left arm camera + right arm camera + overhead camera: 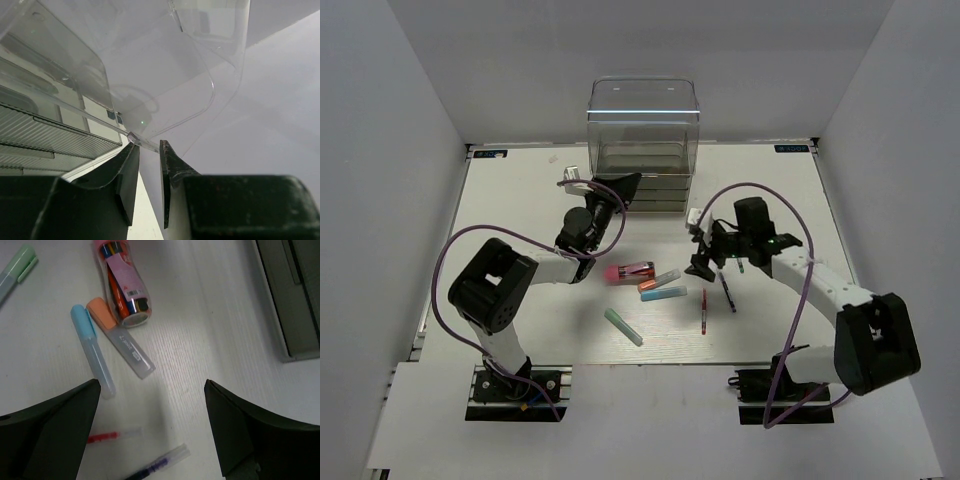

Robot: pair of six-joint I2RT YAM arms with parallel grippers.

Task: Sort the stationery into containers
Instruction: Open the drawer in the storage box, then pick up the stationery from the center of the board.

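— Overhead?
— Stationery [630, 270] lies mid-table, nearer than the organiser [642, 140]; nothing looks sorted.
— Left wrist?
— Left gripper [149, 145] nearly together at its clear edge [145, 141]; clamped or not, can't tell.
— Right wrist?
— Right gripper [151, 385] wide apart, hovering beside the light blue marker [92, 350]; next, centre, descend, close.
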